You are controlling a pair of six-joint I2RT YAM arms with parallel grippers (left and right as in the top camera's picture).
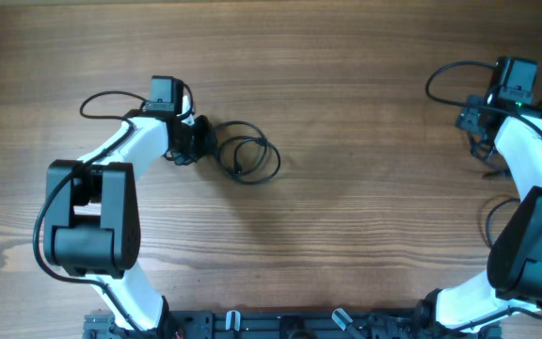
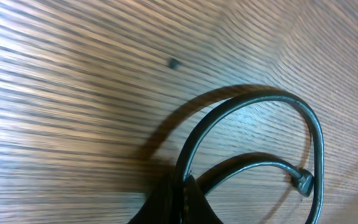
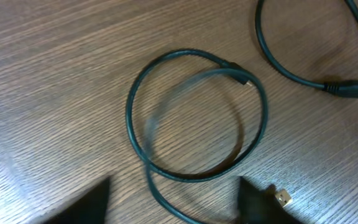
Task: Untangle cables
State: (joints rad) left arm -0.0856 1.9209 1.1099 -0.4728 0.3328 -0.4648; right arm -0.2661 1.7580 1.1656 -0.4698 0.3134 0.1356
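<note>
Likely light, springy, slick. Centre-left overhead: left gripper (image 1: 198, 141) pinched on cable loop (image 1: 249, 157). Upper right: right gripper (image 3: 173, 196) spread above second cable (image 3: 132, 118); grab just behind plug (image 3: 240, 76).

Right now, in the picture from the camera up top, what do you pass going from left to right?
left arm → left tool → cable loops → bare table → right tool

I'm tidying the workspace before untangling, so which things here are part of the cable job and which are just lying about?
Job: coiled cable in the left gripper; looped cable and plug-ended cable under the right gripper.
Lying about: small dark speck on the wooden table.
</note>
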